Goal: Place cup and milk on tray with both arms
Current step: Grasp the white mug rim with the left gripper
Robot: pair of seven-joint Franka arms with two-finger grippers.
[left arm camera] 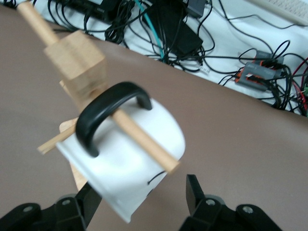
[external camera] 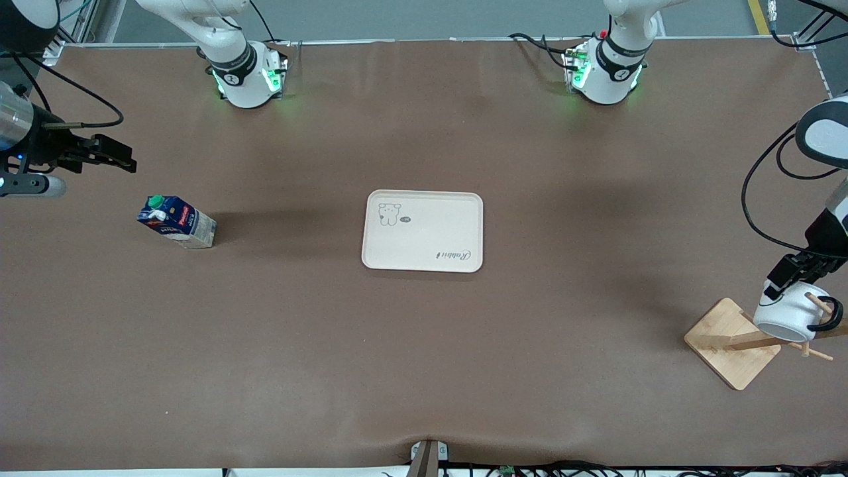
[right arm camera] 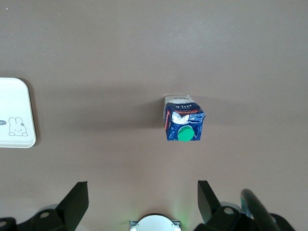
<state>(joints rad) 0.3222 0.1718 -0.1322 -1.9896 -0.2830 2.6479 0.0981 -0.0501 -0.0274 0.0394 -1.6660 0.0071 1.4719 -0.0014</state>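
Note:
The white cup (external camera: 788, 317) hangs by its black handle (left arm camera: 103, 115) on a peg of the wooden rack at the left arm's end of the table. My left gripper (external camera: 790, 273) is open around the cup's wall (left arm camera: 130, 168). One finger (left arm camera: 89, 202) lies against the cup and the other (left arm camera: 195, 191) stands apart from it. The dark blue milk carton (external camera: 177, 222) with its green cap (right arm camera: 184, 133) stands on the table toward the right arm's end. My right gripper (external camera: 114, 156) is open and empty (right arm camera: 142, 197) in the air above the table beside the carton. The cream tray (external camera: 424, 230) lies empty at mid-table.
The rack's square wooden base (external camera: 732, 341) sits near the table edge at the left arm's end. One of its pegs runs through the cup's handle. Cables (left arm camera: 192, 33) lie off the table edge. A corner of the tray (right arm camera: 14, 113) shows in the right wrist view.

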